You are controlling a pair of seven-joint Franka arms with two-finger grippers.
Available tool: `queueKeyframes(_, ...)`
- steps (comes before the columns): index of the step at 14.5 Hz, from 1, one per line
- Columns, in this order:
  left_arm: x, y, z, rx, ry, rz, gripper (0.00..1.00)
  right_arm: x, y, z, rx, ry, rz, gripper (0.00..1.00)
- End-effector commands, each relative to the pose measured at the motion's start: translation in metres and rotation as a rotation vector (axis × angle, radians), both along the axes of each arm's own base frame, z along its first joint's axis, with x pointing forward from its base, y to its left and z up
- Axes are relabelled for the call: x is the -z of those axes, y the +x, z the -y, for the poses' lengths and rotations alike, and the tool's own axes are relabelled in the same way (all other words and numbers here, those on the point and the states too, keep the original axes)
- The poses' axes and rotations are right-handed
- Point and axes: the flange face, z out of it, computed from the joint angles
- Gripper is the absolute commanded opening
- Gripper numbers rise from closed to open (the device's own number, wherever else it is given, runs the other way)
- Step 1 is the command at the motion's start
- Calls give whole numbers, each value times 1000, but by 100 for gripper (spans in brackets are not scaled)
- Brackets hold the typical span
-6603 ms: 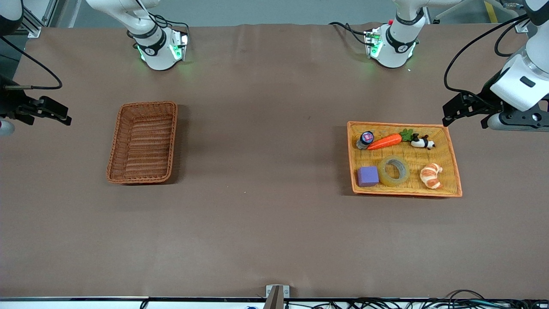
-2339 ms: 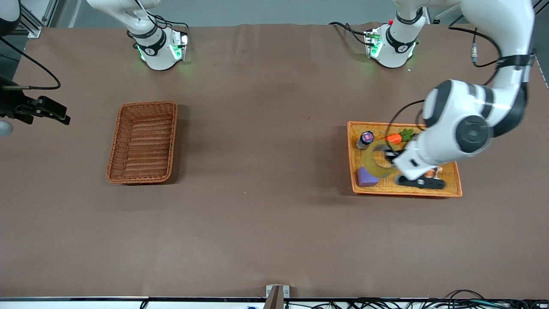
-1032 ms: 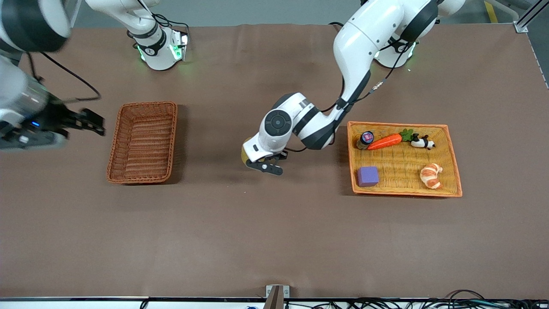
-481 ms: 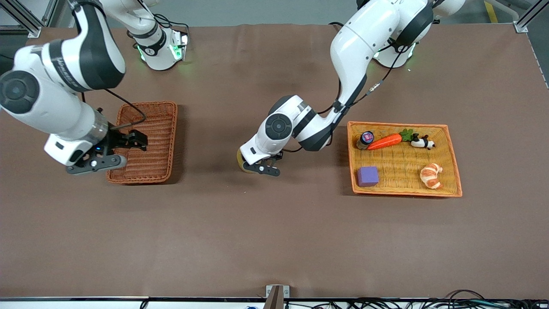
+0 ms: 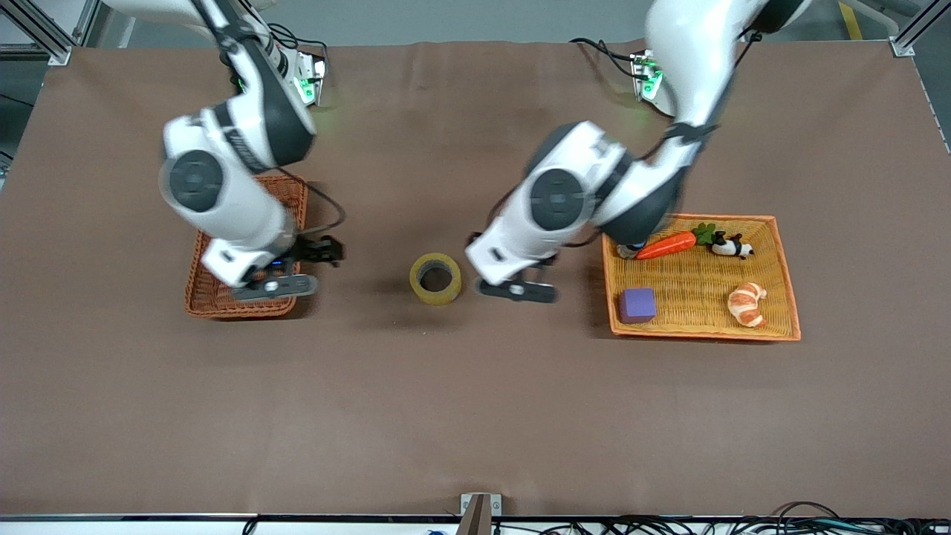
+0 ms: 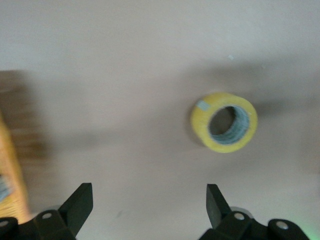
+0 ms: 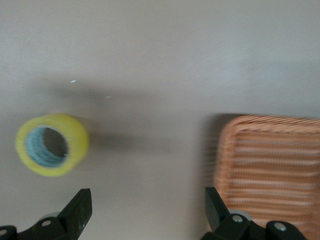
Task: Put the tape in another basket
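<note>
The basket (image 5: 197,290) sits toward the right arm's end of the desk (image 5: 446,416). The right arm covers much of it, and nothing shows in the part of the weave that the right wrist view takes in. The right end effector (image 5: 301,266) hangs over the basket's edge on the tape's side, its fingers wide apart and empty.

The tape (image 5: 435,278) lies on the bare desk between the basket and the tray, hole upward, and neither arm touches it. The step in hand looks like a pickup by the right arm. To do it well, the right end effector should centre over the roll and come straight down. Either both fingers straddle the outside, or one finger drops into the hole and pinches the wall. It should close firmly, since the smooth ring may skid or tip. The roll must then be lifted clear of the basket's raised side before release.

The left end effector (image 5: 505,279) is over the desk between the tape and the tray, fingers spread with nothing held.

The orange-yellow tray (image 5: 780,327), toward the left arm's end, holds a purple cube (image 5: 637,305), a croissant (image 5: 747,303), a carrot (image 5: 666,244), a panda figure (image 5: 732,245) and a small jar (image 5: 631,249) half hidden by the left arm.
</note>
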Motion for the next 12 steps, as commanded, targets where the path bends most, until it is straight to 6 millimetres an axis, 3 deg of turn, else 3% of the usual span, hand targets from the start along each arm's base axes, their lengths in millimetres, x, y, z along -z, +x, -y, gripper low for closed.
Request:
queueKeyframes(1, -58, -2, -77, -73, 30, -3, 100, 44, -19, -56, 127, 36, -6, 100)
queueKeyframes(4, -108, 8, -162, -192, 36, 34, 100, 100, -35, -101, 173, 56, -6, 100)
queueKeyframes(7, -144, -2, -221, -151, 98, 128, 100, 154, -52, -132, 193, 35, 25, 100)
queueKeyframes(10, -162, -9, -275, -120, 101, 166, 100, 172, -56, -136, 193, 15, 36, 100)
queueKeyframes(12, -166, -14, -294, -117, 101, 208, 100, 180, -50, -130, 208, 23, 38, 90)
